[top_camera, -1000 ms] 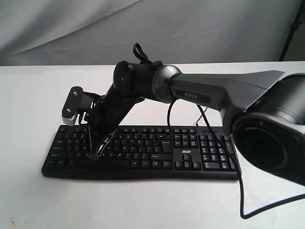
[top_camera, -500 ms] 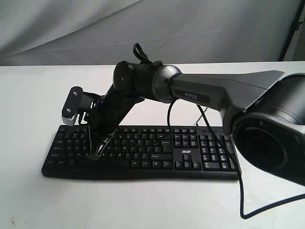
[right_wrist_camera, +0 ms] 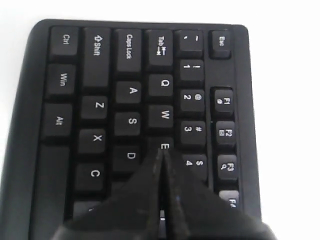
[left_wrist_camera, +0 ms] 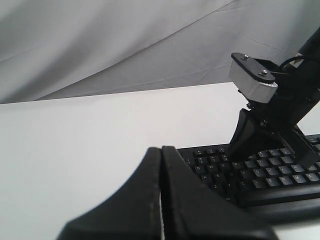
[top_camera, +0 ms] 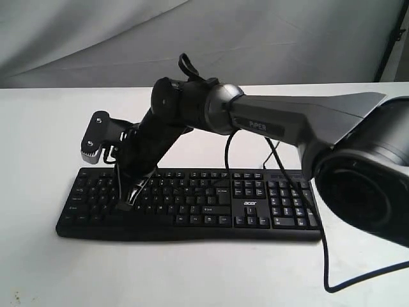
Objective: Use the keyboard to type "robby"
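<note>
The black keyboard (top_camera: pixel 211 203) lies flat on the white table, with its number pad on the right and a small white logo. My right gripper (top_camera: pixel 124 206) reaches across to the keyboard's left part, shut, with its tip pointing down at the letter keys. In the right wrist view the shut right gripper (right_wrist_camera: pixel 160 151) has its tip at the edge of the E key (right_wrist_camera: pixel 163 145) on the keyboard (right_wrist_camera: pixel 100 105); whether it touches is unclear. My left gripper (left_wrist_camera: pixel 161 149) is shut and empty, off the keyboard's (left_wrist_camera: pixel 260 175) left end above bare table. It does not show in the exterior view.
A thin black cable (top_camera: pixel 324 256) runs from behind the keyboard down past its right end. The white table (top_camera: pixel 38 128) extends left and in front of the keyboard. A grey cloth backdrop (top_camera: pixel 192 38) hangs behind the table. The right arm's wrist camera (left_wrist_camera: pixel 252 80) is above the keys.
The right arm's wrist and gripper have risen slightly over the keys. The keyboard has not moved.
</note>
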`<state>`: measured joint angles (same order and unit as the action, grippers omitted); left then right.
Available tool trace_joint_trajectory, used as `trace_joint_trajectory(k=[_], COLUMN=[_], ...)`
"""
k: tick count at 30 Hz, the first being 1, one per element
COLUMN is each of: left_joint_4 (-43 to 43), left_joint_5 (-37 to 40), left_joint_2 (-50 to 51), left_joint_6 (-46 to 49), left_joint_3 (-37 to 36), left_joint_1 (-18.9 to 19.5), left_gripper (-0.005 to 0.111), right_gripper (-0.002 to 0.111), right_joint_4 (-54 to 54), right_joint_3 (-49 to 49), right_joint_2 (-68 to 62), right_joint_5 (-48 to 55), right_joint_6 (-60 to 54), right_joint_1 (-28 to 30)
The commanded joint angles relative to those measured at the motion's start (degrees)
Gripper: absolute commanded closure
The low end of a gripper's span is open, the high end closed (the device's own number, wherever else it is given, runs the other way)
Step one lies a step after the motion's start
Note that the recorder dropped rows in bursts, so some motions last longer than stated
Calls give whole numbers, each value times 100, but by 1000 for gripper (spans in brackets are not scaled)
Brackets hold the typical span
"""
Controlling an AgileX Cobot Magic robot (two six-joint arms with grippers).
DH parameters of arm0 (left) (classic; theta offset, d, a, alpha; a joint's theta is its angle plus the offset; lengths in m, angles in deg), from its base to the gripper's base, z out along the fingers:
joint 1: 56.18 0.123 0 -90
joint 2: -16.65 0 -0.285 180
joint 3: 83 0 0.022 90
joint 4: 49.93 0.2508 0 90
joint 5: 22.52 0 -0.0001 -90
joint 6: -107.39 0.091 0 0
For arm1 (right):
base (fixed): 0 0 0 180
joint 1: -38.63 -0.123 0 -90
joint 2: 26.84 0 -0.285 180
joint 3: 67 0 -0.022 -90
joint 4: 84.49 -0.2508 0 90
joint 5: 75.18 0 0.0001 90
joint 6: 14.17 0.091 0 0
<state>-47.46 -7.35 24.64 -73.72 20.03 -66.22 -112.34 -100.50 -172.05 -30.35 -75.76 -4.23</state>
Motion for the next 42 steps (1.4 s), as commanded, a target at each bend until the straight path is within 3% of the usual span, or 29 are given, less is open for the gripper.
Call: trace_joint_trajectory(k=[1, 8, 12, 17, 27, 42], left_joint_4=[27, 27, 27, 27, 27, 27], left_joint_5=[-33, -33, -33, -33, -33, -33], left_joint_2=[-20, -20, -20, -20, -20, -20], left_joint_6=[-16, -16, -16, -16, -16, -16], left_joint_3=[-25, -25, -25, -25, -25, -25], left_joint_1=[-32, -32, -32, -32, -32, -32], left_gripper=[107, 107, 107, 107, 107, 107], right_gripper=[108, 108, 108, 108, 108, 108], right_joint_4=[273, 960, 899, 431, -544, -858], right_joint_3=[0, 73, 566, 1446, 2498, 2529], right_joint_2=[355, 513, 668, 1101, 1531, 1465], right_joint_5=[84, 562, 19, -535, -662, -718], right_joint_6=[114, 770, 736, 292, -495, -913], right_joint_1=[11, 24, 35, 216, 722, 838])
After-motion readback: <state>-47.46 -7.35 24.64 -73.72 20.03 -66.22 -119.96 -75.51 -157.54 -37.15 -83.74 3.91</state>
